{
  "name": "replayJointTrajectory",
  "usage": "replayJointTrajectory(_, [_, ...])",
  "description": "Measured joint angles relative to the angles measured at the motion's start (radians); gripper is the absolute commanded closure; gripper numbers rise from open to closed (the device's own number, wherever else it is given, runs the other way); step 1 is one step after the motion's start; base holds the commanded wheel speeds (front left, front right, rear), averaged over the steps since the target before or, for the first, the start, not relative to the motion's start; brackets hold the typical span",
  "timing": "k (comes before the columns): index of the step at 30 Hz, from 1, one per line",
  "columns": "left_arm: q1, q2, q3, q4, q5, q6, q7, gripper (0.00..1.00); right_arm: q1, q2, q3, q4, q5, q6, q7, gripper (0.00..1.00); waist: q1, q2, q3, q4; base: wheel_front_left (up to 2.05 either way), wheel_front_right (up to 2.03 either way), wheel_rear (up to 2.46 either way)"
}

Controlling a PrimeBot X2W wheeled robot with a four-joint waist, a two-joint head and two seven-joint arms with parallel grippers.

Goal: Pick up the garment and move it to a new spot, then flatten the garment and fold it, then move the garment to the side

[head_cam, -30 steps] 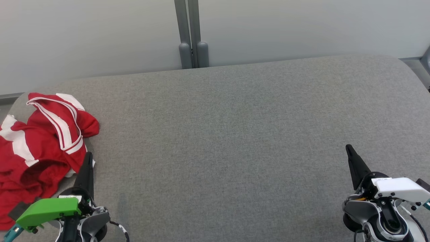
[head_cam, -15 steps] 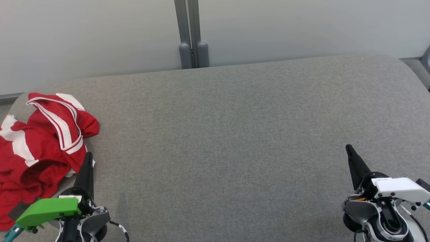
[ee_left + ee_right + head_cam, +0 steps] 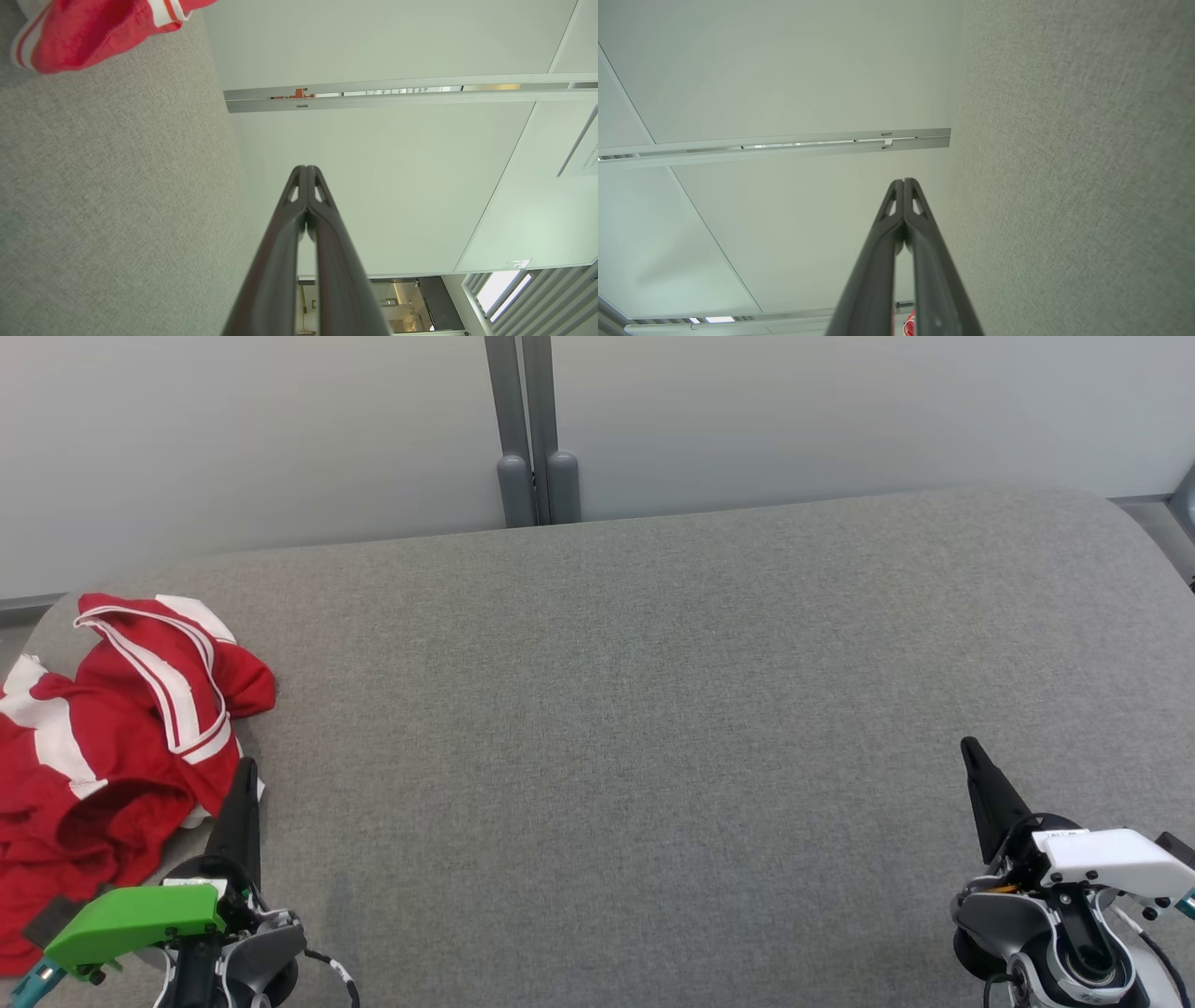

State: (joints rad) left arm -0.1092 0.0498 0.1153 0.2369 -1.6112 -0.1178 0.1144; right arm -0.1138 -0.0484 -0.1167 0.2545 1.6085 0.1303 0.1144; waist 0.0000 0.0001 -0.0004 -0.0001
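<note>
The garment (image 3: 103,747), red with white stripes, is found crumpled at the far left edge of the grey padded surface (image 3: 607,728) and is not yet picked up. The left gripper (image 3: 246,767) is held low just beside the garment, its two fingers pressed together with nothing clamped between them. It is judged the better placed for the first pickup. The right gripper (image 3: 967,747) is likewise closed and empty. It is parked well apart at the right, probably so that the middle of the surface is kept available for flattening and folding.
</note>
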Motion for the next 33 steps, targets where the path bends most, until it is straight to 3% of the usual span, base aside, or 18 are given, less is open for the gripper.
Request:
replayJointTrajectory(32, [0.0,0.0,0.0,0.0,0.0,0.0,0.0,1.0,0.0,0.0,0.0,0.0,0.0,0.0,0.0,1.0,0.0,0.0,0.0,0.0,0.0,0.0,0.0])
replayJointTrajectory(33, [0.001,0.0,0.0,0.003,0.0,0.0,-0.001,0.0,0.002,0.001,0.0,0.004,0.0,0.0,0.0,0.0,0.0,0.0,0.0,0.0,0.0,0.0,0.0])
